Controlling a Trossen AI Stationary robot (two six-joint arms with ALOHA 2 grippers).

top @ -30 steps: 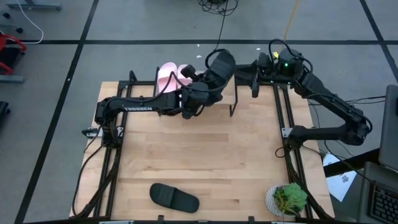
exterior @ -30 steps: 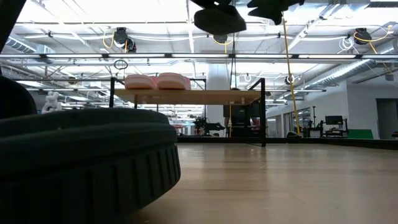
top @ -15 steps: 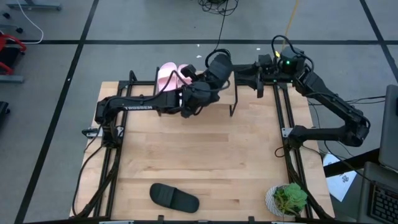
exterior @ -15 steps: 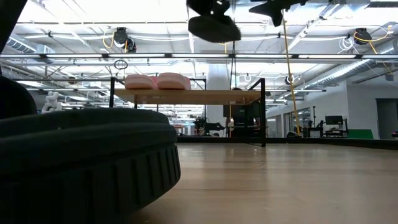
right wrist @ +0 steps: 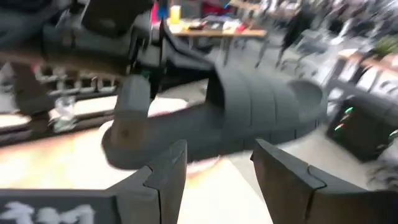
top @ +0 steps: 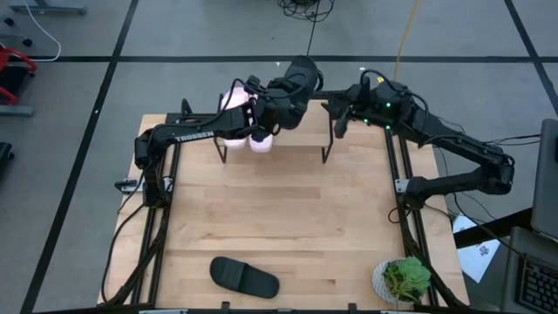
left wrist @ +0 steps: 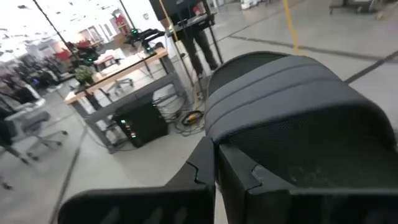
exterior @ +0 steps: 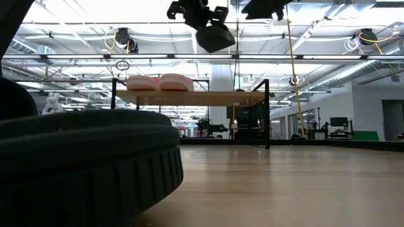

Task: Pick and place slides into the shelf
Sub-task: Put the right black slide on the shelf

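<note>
Black slide [top: 296,83] above shelf [top: 324,133] edge

From above I see a light wood table [top: 279,227] standing on a grey floor [top: 174,35] marked with dark lines. A small potted green plant [top: 403,279] sits at the table's near right corner. A yellow cable [top: 406,30] and a black cable [top: 309,35] run across the floor beyond the table. At table height I look into a large bright room with ceiling lights and pipes [exterior: 315,57]. The left wrist view shows a workbench [left wrist: 118,71] with a plant on it and an office chair [left wrist: 31,134] nearby.
</note>
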